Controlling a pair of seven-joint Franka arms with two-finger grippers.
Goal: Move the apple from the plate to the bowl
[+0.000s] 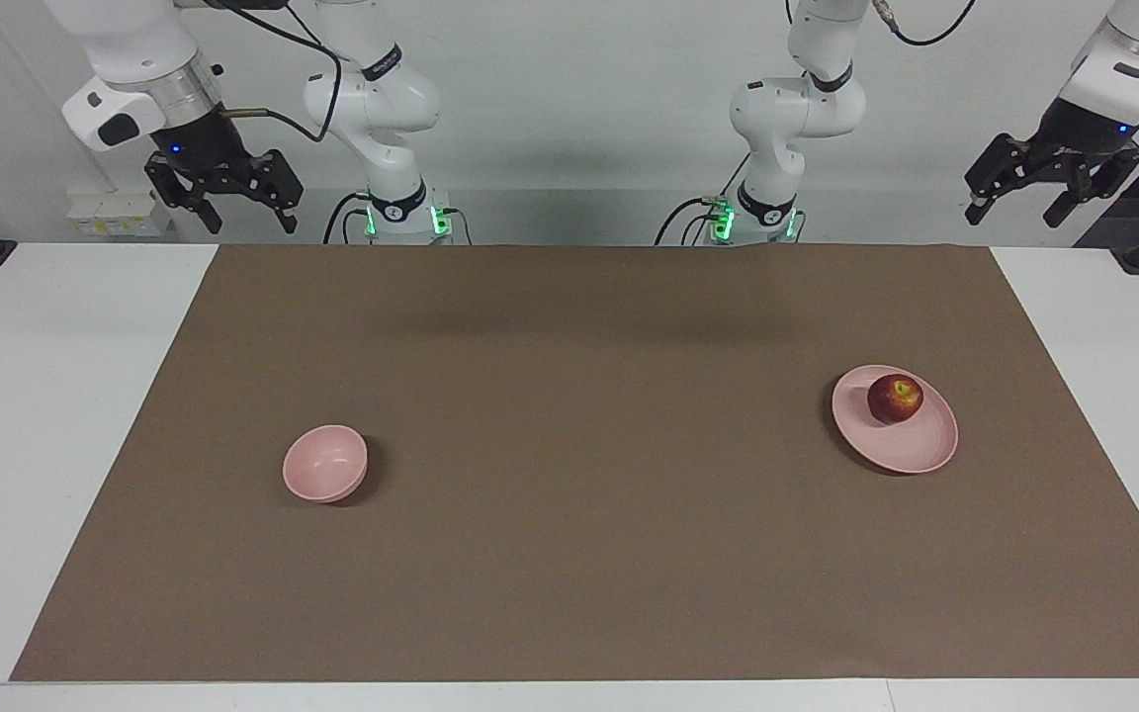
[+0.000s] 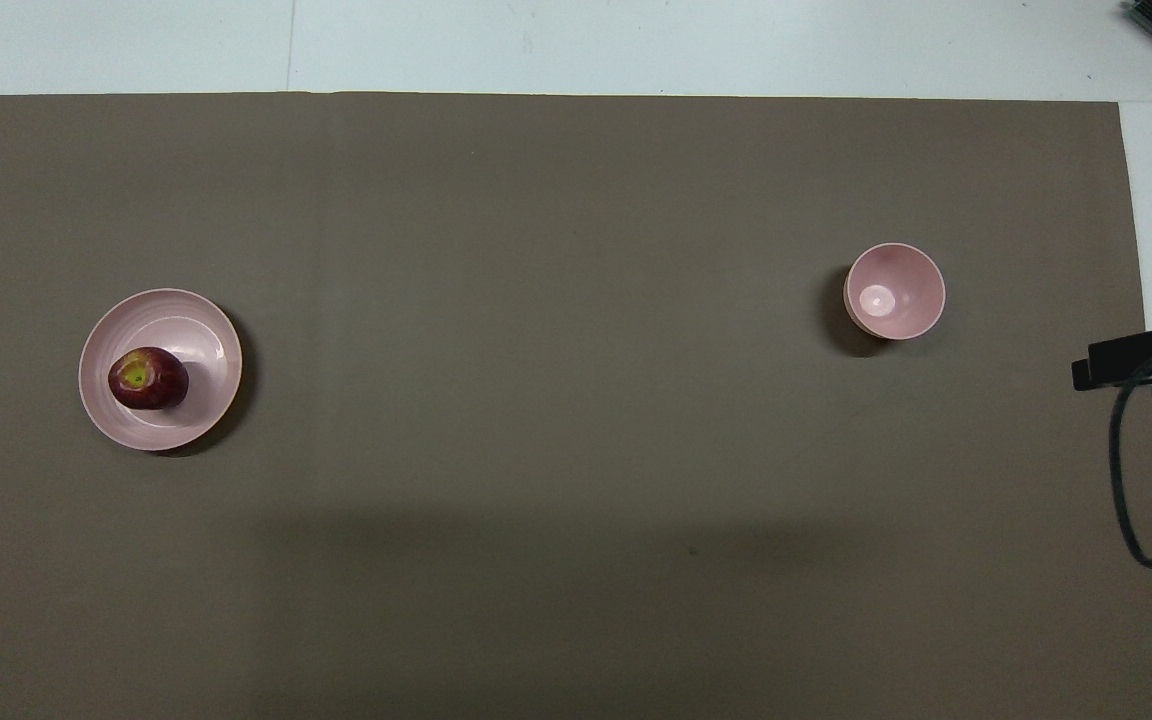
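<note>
Where white walls rise, brown mat [image 1: 569,465].

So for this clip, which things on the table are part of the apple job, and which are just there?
Part of the job:
- apple, sitting on the plate
- plate, toward the left arm's end
- bowl, empty, toward the right arm's end
- left gripper and right gripper, both raised and open, each arm waiting

Just there:
- brown mat covering the table
- black cable at the mat's edge

plain white wall [image 1: 579,119] at 12 o'clock; flat white table [image 1: 55,415] under a wide brown rectangular mat [image 1: 579,514], soft shadow near 12.
</note>
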